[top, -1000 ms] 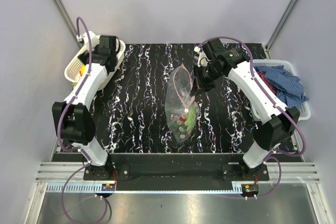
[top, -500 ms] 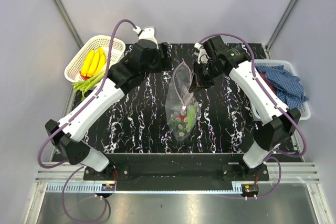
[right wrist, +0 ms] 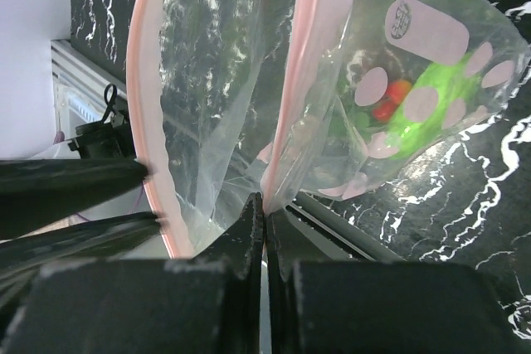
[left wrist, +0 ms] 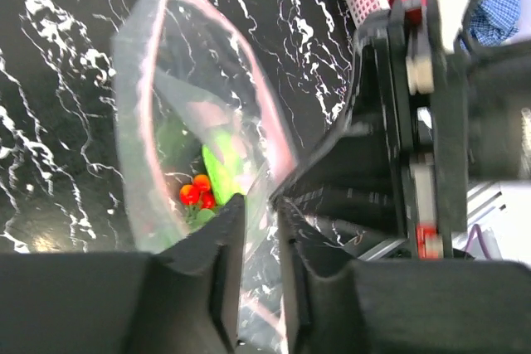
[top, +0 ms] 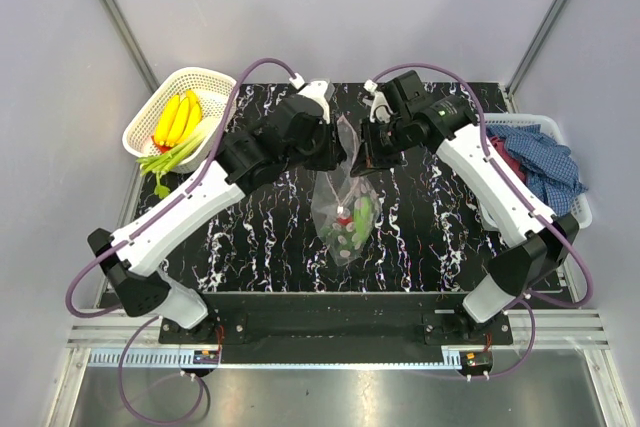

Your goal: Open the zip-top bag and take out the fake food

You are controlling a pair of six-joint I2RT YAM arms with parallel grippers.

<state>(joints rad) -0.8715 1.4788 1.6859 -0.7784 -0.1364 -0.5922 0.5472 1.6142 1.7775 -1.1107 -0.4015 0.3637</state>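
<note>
The clear zip-top bag with a pink zip strip hangs mouth-up over the black marbled table, between my two grippers. Fake food, green and red pieces, lies in its lower end. My right gripper is shut on one lip of the bag. My left gripper straddles the opposite lip, its jaws a narrow gap apart with the film between them. Red balls and a green piece show through the open mouth.
A white mesh basket at the back left holds yellow bananas and a green leek. Another white basket at the right edge holds a blue checked cloth.
My left arm swung from the back-left basket across to the bag, and its jaws narrowed around the bag's free lip. The right gripper lifted the bag slightly and kept its hold.
</note>
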